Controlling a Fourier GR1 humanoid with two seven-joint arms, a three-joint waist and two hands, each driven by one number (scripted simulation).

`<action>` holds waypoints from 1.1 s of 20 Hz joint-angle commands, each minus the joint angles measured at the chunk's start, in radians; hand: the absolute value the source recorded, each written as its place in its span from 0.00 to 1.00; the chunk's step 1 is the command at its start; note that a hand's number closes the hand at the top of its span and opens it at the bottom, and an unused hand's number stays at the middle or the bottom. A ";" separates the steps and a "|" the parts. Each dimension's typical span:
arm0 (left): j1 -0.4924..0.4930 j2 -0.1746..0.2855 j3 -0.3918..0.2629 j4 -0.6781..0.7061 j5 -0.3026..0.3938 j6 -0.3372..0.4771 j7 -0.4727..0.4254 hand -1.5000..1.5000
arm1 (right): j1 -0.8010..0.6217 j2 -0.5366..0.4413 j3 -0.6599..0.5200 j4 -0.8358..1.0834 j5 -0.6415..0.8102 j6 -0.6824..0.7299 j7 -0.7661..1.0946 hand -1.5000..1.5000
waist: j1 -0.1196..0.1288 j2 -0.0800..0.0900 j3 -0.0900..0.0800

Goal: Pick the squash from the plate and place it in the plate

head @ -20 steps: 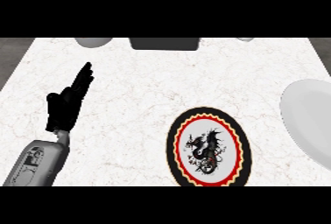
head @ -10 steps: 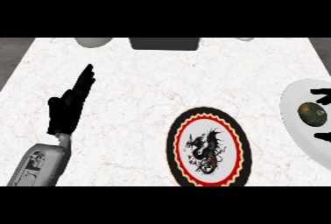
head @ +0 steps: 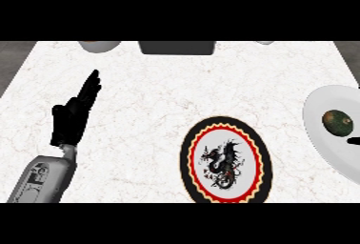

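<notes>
The squash (head: 337,121) is small, round and dark green. It sits on the white plate (head: 322,143) at the right edge of the frame, about mid-height. The edge cuts off part of that plate.

Just below the squash, a tiny black bit of the right hand (head: 354,140) pokes in from the right edge, over the white plate. Too little of it shows, so can't tell if it's open or closed.

The dragon plate (head: 225,162) has a black rim and a red ring. It lies at btm ctr, near the white plate but not touching it.

The left hand (head: 70,119) is at the left of the frame w/ fingers straight, pointing up, holding nothing. Its grey forearm (head: 38,183) comes in from btm left.

At the top edge are a grey bowl (head: 98,45) and a dark box (head: 175,47). All of this is on a white counter (head: 175,95).
</notes>
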 commanded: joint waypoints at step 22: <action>0.008 -0.016 0.013 -0.002 0.001 -0.024 -0.017 0.50 | 0.179 -0.343 -0.238 0.129 -0.228 0.326 0.008 0.00 | 0.008 0.013 0.012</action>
